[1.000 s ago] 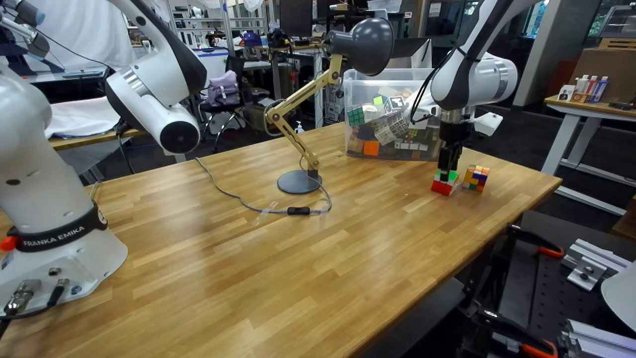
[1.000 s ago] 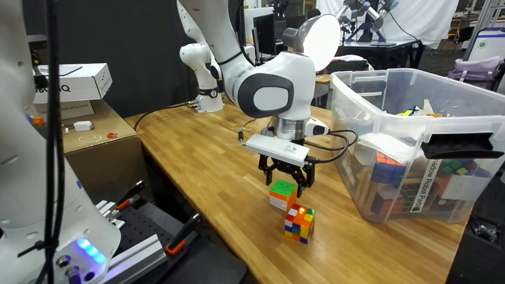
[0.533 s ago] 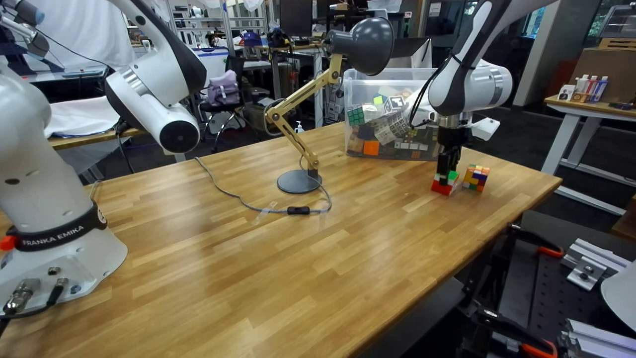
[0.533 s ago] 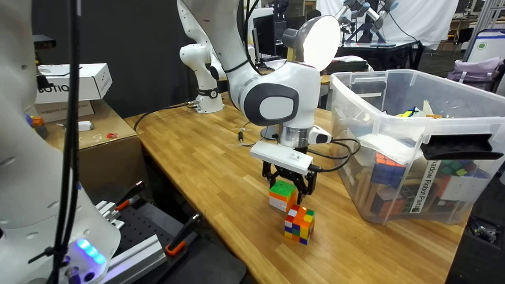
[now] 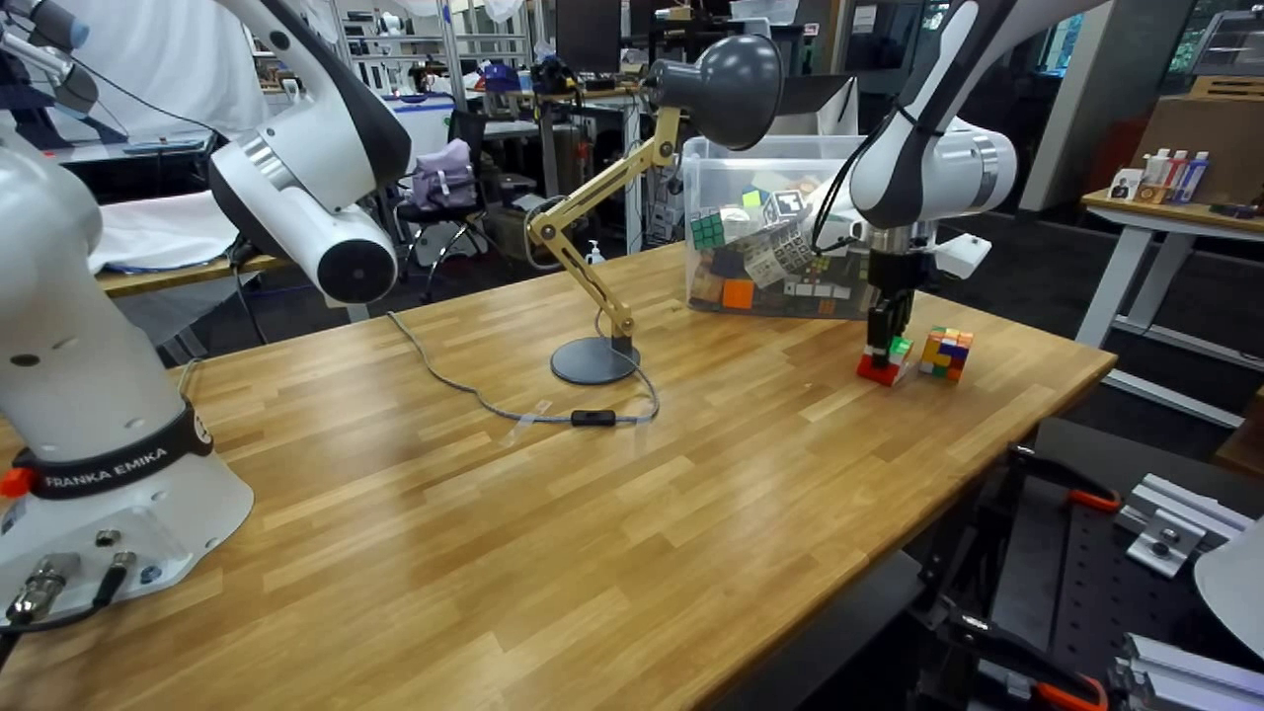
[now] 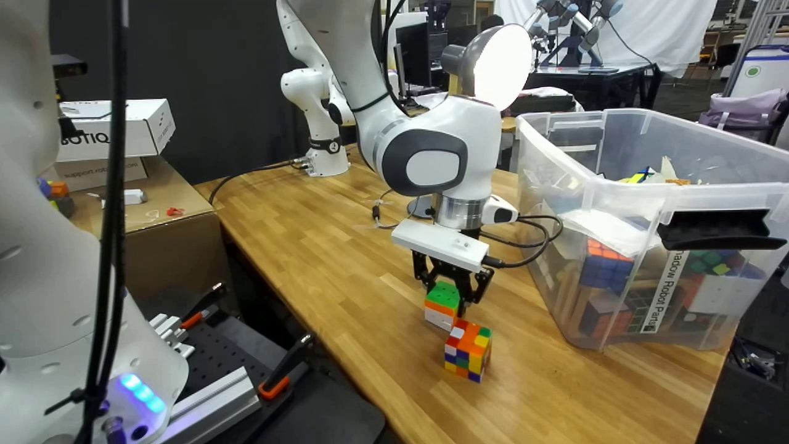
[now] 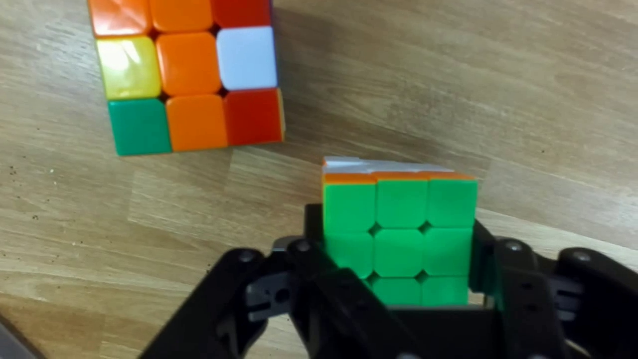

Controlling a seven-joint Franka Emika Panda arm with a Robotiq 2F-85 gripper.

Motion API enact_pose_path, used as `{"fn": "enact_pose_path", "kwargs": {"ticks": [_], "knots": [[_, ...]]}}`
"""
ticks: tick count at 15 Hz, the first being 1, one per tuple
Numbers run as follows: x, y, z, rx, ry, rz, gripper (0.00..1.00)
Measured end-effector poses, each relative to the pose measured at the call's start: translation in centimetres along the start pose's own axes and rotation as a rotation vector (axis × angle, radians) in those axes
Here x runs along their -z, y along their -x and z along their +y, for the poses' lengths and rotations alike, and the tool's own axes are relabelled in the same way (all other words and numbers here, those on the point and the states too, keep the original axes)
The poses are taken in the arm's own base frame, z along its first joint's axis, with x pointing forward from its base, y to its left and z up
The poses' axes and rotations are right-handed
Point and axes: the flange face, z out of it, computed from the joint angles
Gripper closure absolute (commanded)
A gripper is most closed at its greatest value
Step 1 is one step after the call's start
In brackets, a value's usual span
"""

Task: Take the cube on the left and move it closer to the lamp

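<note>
Cube [image 7: 401,224], green face up, rested on the wooden tabletop [image 5: 494,553] as I watched, clasped from both sides by the gripper [image 7: 397,239]. Just beside it sat a patchwork cube [image 6: 470,350] (thoroughly scrambled), while the lamp [image 5: 726,94], bent at its joint, stood well apart.

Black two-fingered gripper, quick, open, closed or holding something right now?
Black two-fingered gripper: closed on the small green-topped puzzle cube, gripping it from opposite sides.

Green-topped cube [image 7: 398,239] apart from lamp [image 5: 607,190]
</note>
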Motion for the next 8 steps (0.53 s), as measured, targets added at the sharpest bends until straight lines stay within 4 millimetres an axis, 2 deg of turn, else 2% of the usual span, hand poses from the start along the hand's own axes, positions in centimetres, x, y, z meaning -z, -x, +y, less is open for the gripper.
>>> {"fn": "enact_pose_path", "kwargs": {"ticks": [6,8], "knots": [[0.28,0.23,-0.10,-0.013,0.031,-0.020,0.63],[0.75,0.22,-0.80,-0.013,0.061,-0.035,0.63]]}}
